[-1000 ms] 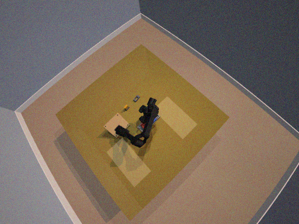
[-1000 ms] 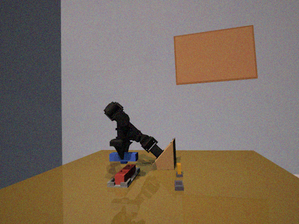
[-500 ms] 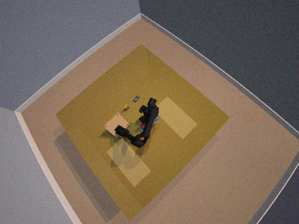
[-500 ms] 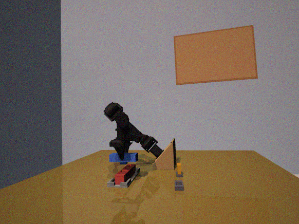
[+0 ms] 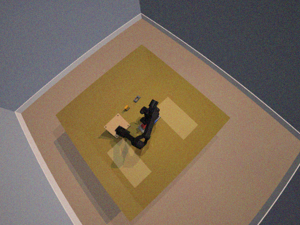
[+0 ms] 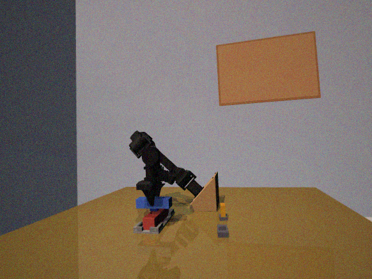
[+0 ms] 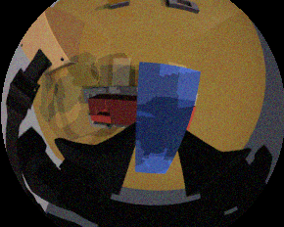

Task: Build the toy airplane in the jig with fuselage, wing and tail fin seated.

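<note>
My gripper (image 6: 152, 202) (image 7: 157, 127) is shut on the blue wing (image 5: 156, 120) (image 6: 163, 202) (image 7: 166, 85), pointing down above the fuselage. The wing is level and crosswise, with its tab underneath, just over the fuselage's top; whether the tab has entered the socket cannot be told. The red fuselage (image 5: 143, 126) (image 6: 150, 223) (image 7: 118, 110) lies flat in the grey cradle (image 6: 155, 230). The wing and fingers hide the wing socket. The orange tail fin (image 5: 127, 107) (image 6: 223, 208) stands upright in a small grey holder (image 6: 224, 217), apart from the fuselage.
An empty grey holder (image 5: 136, 98) (image 6: 223, 231) (image 7: 183, 6) stands near the fin's holder. A tan wedge-shaped block (image 5: 116, 124) (image 6: 207, 198) (image 7: 55, 34) is beside the arm's base. The arm folds over the cradle and hides part of it in the top view.
</note>
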### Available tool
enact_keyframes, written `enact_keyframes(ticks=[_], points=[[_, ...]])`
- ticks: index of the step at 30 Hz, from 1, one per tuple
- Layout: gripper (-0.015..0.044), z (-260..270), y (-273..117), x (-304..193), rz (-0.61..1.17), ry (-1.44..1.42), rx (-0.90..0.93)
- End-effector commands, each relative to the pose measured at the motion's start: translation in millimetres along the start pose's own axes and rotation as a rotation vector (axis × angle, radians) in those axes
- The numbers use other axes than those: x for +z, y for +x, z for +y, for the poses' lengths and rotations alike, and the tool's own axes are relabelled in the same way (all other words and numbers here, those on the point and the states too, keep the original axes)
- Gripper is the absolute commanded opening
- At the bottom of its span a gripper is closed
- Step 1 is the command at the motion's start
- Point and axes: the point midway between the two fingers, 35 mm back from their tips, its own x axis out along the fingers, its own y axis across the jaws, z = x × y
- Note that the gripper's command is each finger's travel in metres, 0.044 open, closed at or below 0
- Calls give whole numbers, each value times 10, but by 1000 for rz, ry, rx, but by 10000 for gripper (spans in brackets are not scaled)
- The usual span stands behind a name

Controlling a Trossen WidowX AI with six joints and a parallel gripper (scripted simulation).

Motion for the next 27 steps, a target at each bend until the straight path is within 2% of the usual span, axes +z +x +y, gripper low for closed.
enact_keyframes(ticks=[1,27], points=[[195,24,76,0,7,-8,5],[195,30,155,1,8,-8,5]])
